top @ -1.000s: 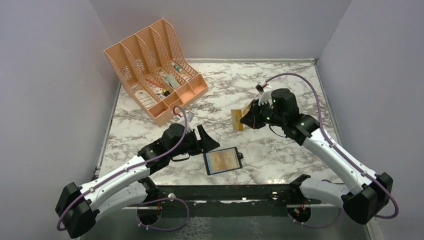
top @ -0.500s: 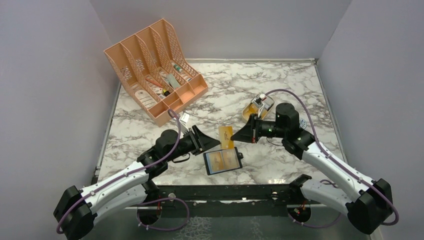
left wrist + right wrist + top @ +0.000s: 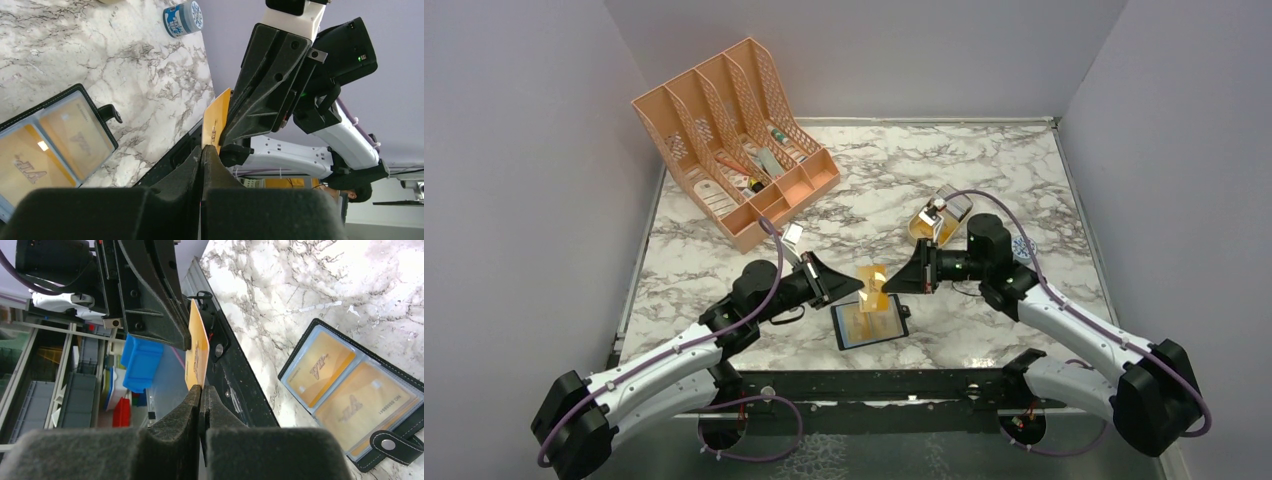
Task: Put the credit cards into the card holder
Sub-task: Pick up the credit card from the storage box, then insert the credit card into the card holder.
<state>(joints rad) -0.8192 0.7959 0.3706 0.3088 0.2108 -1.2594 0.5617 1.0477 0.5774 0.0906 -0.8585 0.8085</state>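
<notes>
A tan-orange credit card (image 3: 872, 286) hangs on edge well above the table, pinched from both sides. My left gripper (image 3: 858, 288) is shut on its left edge, and my right gripper (image 3: 892, 283) is shut on its right edge. In the left wrist view the card (image 3: 215, 122) rises from my shut left gripper (image 3: 202, 150), with the right fingers (image 3: 260, 95) behind it. In the right wrist view the card (image 3: 196, 352) stands above my shut right gripper (image 3: 201, 388). The black card holder (image 3: 871, 322) lies open and flat below, and two tan cards show in its clear pockets (image 3: 345, 395).
A peach desk organiser (image 3: 734, 130) with small items stands at the back left. A gold oval tin (image 3: 942, 216) lies behind the right arm, with a small blue-white round lid (image 3: 1022, 250) to its right. The table's dark front edge (image 3: 874, 380) runs close below the card holder.
My right gripper has carried the card from near the tin leftward and forward to above the card holder. My left gripper, open a second ago, has shut on the card's other edge.
</notes>
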